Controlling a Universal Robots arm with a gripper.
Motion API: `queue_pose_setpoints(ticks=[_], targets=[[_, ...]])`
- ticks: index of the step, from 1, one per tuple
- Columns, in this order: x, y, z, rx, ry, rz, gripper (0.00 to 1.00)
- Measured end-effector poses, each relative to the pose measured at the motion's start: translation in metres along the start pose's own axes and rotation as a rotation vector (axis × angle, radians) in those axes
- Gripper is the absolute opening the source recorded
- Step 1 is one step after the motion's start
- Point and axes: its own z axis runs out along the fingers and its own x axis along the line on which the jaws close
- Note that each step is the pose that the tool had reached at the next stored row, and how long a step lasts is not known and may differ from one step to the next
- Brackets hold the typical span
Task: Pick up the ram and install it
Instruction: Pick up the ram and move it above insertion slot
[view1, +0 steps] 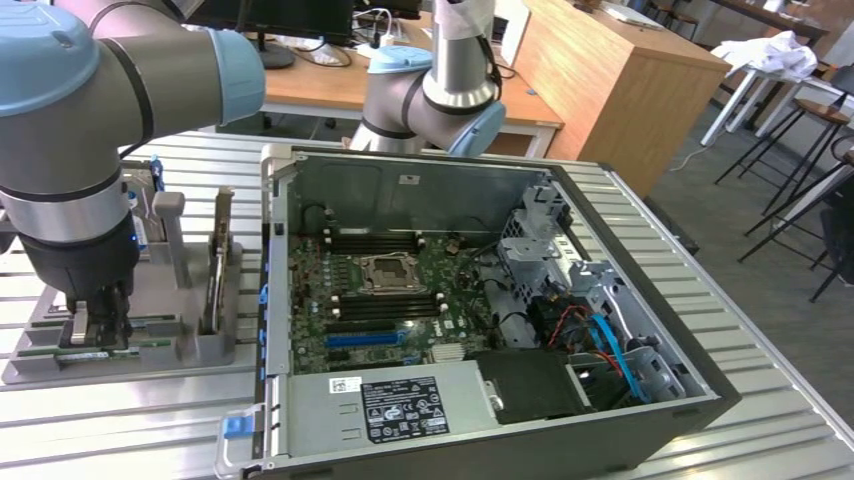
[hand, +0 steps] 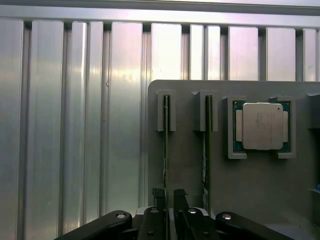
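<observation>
The ram (hand: 165, 150) is a thin green stick standing on edge in a slot of the grey holder (hand: 187, 150). A second stick (hand: 204, 160) stands in the slot beside it. My gripper (hand: 169, 201) is down at the holder, its two dark fingers (hand: 159, 200) close together on either side of the first stick. In the exterior view the gripper (view1: 100, 320) sits low over the holder (view1: 187, 335) at the left, with the green edge of the ram (view1: 140, 344) showing beside it.
A silver square processor (hand: 260, 126) lies in a pocket of the holder. The open computer case (view1: 694, 400) stands at the exterior view's right of the holder, its motherboard (view1: 380, 300) and dark memory slots (view1: 374, 242) exposed. Another arm's base (view1: 427, 90) rises behind the case.
</observation>
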Motion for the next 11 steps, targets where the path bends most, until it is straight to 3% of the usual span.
queue_pose_setpoints(ticks=[11], targets=[[0.0001, -0.0002, 0.0042, -0.0002, 0.0, 0.0, 0.21]])
